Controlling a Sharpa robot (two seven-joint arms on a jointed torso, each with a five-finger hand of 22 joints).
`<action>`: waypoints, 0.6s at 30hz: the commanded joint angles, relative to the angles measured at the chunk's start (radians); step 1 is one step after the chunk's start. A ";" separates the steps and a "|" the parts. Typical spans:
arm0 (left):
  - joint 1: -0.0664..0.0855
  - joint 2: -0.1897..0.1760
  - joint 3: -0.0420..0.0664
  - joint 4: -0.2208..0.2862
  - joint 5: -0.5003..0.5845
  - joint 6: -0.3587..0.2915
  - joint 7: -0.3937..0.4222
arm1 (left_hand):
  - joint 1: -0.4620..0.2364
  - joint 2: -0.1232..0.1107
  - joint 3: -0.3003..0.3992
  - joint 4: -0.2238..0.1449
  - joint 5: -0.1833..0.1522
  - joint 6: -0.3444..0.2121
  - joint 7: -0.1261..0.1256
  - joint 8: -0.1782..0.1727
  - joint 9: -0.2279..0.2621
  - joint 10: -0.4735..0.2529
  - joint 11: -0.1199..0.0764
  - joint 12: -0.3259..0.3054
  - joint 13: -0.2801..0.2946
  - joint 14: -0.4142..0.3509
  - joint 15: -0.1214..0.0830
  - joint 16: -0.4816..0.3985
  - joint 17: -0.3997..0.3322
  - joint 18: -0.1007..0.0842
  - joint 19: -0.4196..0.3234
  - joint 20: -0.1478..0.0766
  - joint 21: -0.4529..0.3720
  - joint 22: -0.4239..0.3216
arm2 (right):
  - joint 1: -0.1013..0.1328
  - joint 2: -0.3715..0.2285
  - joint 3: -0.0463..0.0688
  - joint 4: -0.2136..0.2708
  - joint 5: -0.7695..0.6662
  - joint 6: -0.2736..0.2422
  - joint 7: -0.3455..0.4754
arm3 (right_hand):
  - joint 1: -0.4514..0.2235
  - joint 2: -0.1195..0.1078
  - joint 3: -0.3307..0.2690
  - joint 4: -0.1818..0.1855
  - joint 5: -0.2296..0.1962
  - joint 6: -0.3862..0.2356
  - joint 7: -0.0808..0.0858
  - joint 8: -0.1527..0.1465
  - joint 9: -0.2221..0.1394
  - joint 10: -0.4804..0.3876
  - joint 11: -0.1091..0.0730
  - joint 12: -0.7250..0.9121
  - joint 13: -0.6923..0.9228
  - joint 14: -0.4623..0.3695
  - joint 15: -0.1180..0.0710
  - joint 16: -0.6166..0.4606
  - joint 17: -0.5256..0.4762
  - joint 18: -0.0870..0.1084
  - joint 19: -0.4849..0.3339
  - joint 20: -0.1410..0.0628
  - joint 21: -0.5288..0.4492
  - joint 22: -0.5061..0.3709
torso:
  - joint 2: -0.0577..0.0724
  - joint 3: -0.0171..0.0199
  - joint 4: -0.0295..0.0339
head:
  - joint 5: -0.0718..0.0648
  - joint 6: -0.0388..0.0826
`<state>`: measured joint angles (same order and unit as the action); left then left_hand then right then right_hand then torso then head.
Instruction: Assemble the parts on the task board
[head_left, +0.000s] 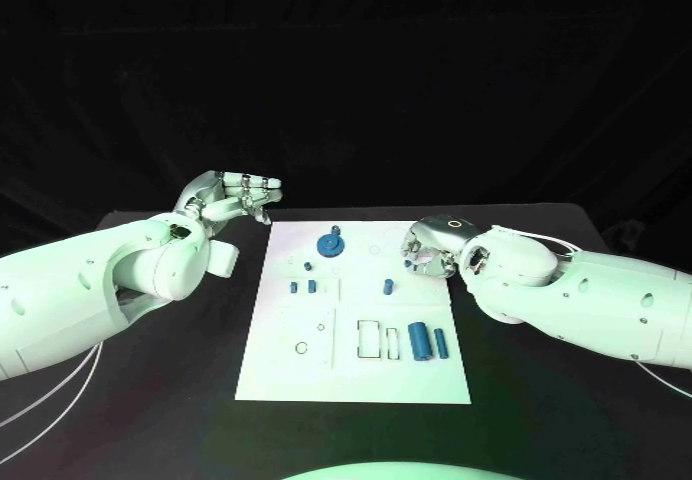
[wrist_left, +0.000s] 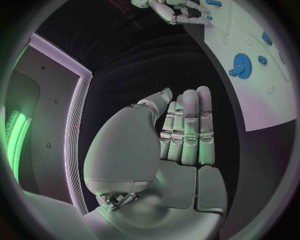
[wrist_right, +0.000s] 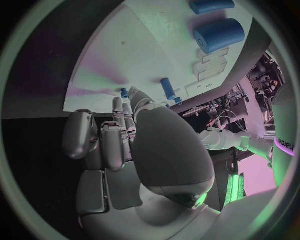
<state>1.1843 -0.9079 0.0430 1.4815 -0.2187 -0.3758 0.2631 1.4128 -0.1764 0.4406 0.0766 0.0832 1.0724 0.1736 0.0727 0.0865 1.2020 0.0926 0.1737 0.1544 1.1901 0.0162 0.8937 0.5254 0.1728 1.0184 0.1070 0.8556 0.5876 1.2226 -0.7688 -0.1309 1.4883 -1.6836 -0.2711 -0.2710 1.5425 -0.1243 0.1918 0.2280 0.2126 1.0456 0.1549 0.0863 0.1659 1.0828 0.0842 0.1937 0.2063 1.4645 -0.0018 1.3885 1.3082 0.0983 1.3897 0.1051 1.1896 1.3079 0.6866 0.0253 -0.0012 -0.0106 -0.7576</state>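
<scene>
Black cloth covers the table (head_left: 173, 400) and hangs behind it. At its middle lies the flat white task board (head_left: 361, 370), matte, with shallow cut-outs. On it: a toothed blue gear (head_left: 330, 244) at the far end, small blue pegs (head_left: 310, 286) mid-board, and a fat blue cylinder (head_left: 418, 341) beside a thinner rod (head_left: 441, 344). The left hand (head_left: 238, 198) hovers off the board's far-left corner, fingers straight and close together, empty. The right hand (head_left: 430, 248) sits over the far-right edge, fingers curled, holding nothing.
</scene>
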 joint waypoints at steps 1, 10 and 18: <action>0.001 -0.003 0.000 0.006 0.069 0.000 0.066 | -0.005 0.008 -0.005 -0.001 0.000 -0.006 -0.001 -0.002 -0.002 -0.007 0.002 -0.002 0.000 -0.007 0.002 -0.007 -0.001 0.011 -0.004 0.003 -0.004 -0.001 | -0.004 0.006 0.000 -0.010 -0.061 0.025 -0.029 | 0.000 -0.012 0.005 0.000 0.004 0.007 -0.001 -0.006 -0.001 0.006 0.004 -0.005 -0.002 0.054 0.007 0.005 0.005 -0.017 0.006 0.002 0.002 0.027 | -0.001 0.0002 0.0002 | 0.000 -0.003; 0.001 -0.008 0.000 0.012 0.072 -0.008 0.059 | 0.001 0.015 -0.005 -0.007 0.001 -0.008 0.000 -0.001 -0.003 -0.008 0.002 0.000 0.002 -0.007 0.002 -0.008 -0.004 0.012 -0.001 0.004 -0.009 -0.005 | -0.018 0.025 0.000 -0.029 -0.050 0.039 -0.020 | 0.011 -0.009 0.077 -0.013 -0.001 0.027 -0.005 -0.007 -0.001 0.030 0.000 -0.014 -0.023 0.055 0.003 0.011 0.010 -0.019 0.010 0.000 0.013 0.039 | -0.001 0.0017 -0.0009 | 0.005 -0.005; 0.001 -0.011 0.000 0.014 0.077 -0.008 0.052 | 0.005 0.019 -0.005 -0.010 0.001 -0.008 0.000 0.000 -0.003 -0.008 0.002 0.001 0.003 -0.006 0.002 -0.008 -0.005 0.012 0.001 0.004 -0.011 -0.007 | -0.026 0.041 0.000 -0.045 -0.038 0.043 -0.010 | -0.003 -0.013 0.136 -0.025 -0.007 0.040 -0.006 -0.009 0.000 0.047 -0.002 -0.022 -0.040 0.055 0.002 0.015 0.014 -0.019 0.011 -0.002 0.016 0.046 | 0.000 0.0015 -0.0011 | 0.005 -0.007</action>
<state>1.1843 -0.9185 0.0426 1.4923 -0.1562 -0.3813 0.3019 1.4156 -0.1657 0.4371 0.0731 0.0832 1.0723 0.1734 0.0727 0.0847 1.2021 0.0926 0.1737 0.1556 1.1902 0.0162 0.8897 0.5224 0.1720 1.0184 0.1070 0.8498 0.5812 1.2033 -0.7311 -0.1272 1.4465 -1.7151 -0.2547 -0.2851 1.5425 -0.1323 0.3237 0.2031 0.2108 1.0780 0.1477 0.0825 0.1656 1.1232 0.0810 0.1775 0.1682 1.4645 -0.0019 1.4002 1.3080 0.0988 1.3969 0.1050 1.2025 1.3076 0.6860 0.0266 -0.0019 -0.0052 -0.7642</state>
